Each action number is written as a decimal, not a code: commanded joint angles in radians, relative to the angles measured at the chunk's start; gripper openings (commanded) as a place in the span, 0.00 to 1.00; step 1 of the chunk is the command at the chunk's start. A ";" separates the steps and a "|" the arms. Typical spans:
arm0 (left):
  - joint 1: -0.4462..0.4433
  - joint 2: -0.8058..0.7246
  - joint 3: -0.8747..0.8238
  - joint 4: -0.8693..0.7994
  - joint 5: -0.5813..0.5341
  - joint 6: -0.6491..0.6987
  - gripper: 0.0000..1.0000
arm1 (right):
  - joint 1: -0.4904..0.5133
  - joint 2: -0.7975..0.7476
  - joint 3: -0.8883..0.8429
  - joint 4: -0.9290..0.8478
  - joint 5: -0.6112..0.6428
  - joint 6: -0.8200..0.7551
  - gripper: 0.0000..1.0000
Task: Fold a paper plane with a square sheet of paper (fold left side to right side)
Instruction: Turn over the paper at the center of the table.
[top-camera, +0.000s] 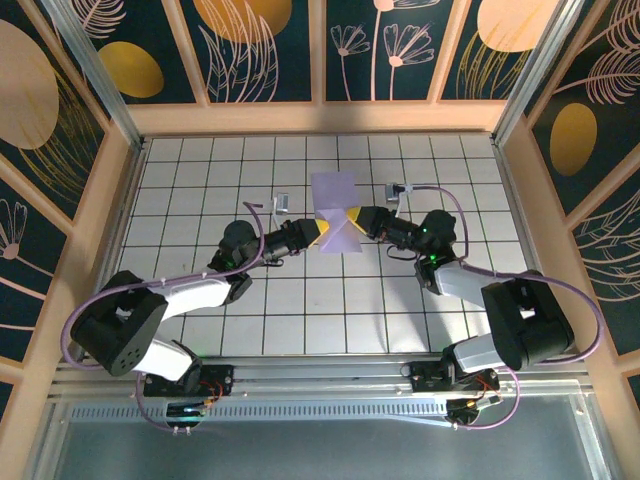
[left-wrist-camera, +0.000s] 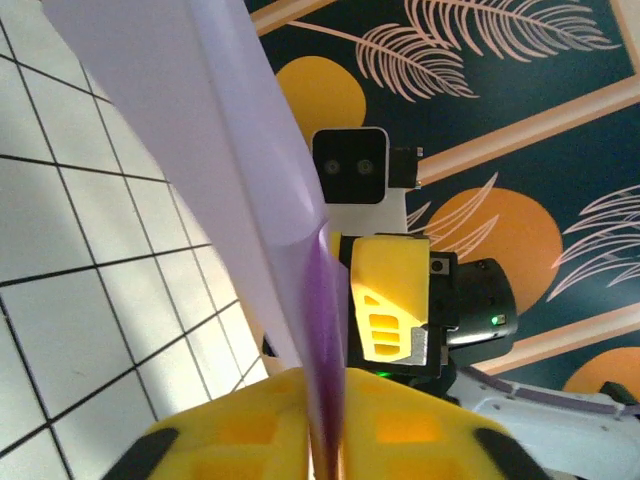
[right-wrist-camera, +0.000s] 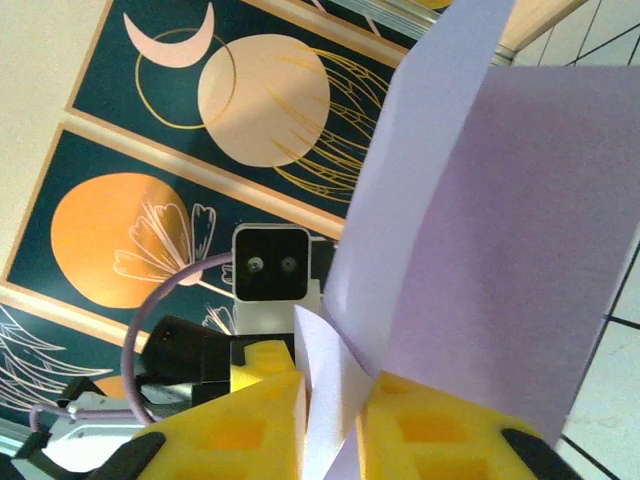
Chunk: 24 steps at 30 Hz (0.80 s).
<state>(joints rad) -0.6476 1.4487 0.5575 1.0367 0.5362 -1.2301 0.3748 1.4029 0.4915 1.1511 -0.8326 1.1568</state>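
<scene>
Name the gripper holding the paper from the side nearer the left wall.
The left gripper, pinching the sheet of paper from the top view's left; the right gripper clamps the opposite side.

Top camera sits high behind the arm bases and looks steeply down. From there I get the whole tiled table (top-camera: 300, 320) and the wall panels (top-camera: 260, 50), at a distance. Left wrist camera is very close in, looking past the left gripper (left-wrist-camera: 322, 440) along the sheet of paper (left-wrist-camera: 230, 130) at the right arm's camera (left-wrist-camera: 350, 168). Right wrist camera mirrors it past the right gripper (right-wrist-camera: 335, 430), facing the left arm's camera (right-wrist-camera: 270, 262). All three views share the paper.
</scene>
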 joint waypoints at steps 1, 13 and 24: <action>-0.004 -0.052 0.030 -0.108 -0.023 0.087 0.07 | -0.010 -0.062 -0.012 -0.085 0.019 -0.093 0.28; -0.023 -0.161 0.353 -1.171 -0.325 0.576 0.00 | -0.032 -0.258 0.185 -1.128 0.566 -0.695 0.51; -0.277 0.070 0.786 -1.879 -0.998 0.604 0.00 | -0.110 -0.331 0.179 -1.314 0.892 -0.796 0.79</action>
<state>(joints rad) -0.8673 1.4334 1.2522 -0.5335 -0.1814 -0.6300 0.2882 1.1130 0.6922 -0.1139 -0.0422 0.4095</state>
